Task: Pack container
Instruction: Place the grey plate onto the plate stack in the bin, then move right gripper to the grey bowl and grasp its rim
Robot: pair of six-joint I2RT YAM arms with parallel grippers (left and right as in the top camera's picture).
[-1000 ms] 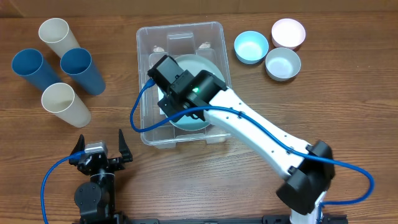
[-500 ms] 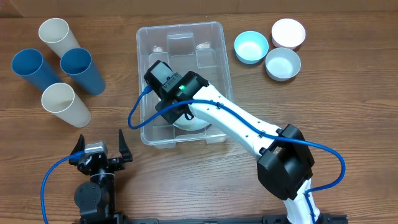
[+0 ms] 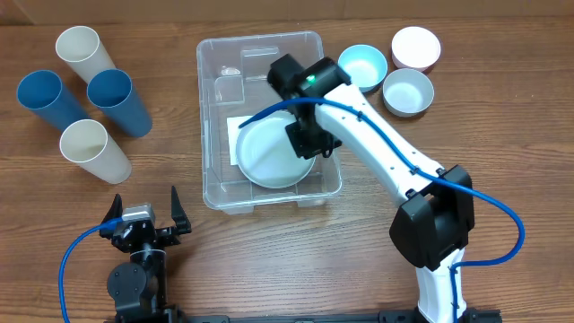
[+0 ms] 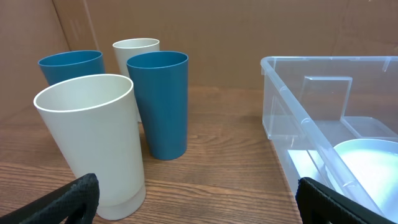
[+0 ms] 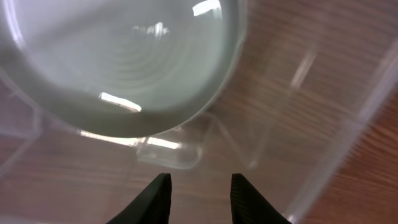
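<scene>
The clear container (image 3: pixel 212 108) stands mid-table. A pale green round dish (image 3: pixel 269 154) lies flat on its floor, over the white label. My right gripper (image 3: pixel 310 140) hovers above the dish's right rim, inside the container's right half. In the right wrist view its gripper (image 5: pixel 199 182) is open, with nothing between the fingers and the dish (image 5: pixel 124 68) just ahead. My left gripper (image 3: pixel 143 215) rests open near the front left edge. In the left wrist view that gripper (image 4: pixel 198 194) faces the cups, with the container's wall (image 4: pixel 292 112) to its right.
Two blue cups (image 3: pixel 45 97) (image 3: pixel 115 99) and two cream cups (image 3: pixel 78 49) (image 3: pixel 90 148) stand at the left. A light blue bowl (image 3: pixel 362 67), a pinkish bowl (image 3: pixel 416 48) and a white bowl (image 3: pixel 408 92) sit right of the container.
My right gripper has opened and let go of the dish, which now lies in the container. The arm has swung from the container's left side toward its back right.
</scene>
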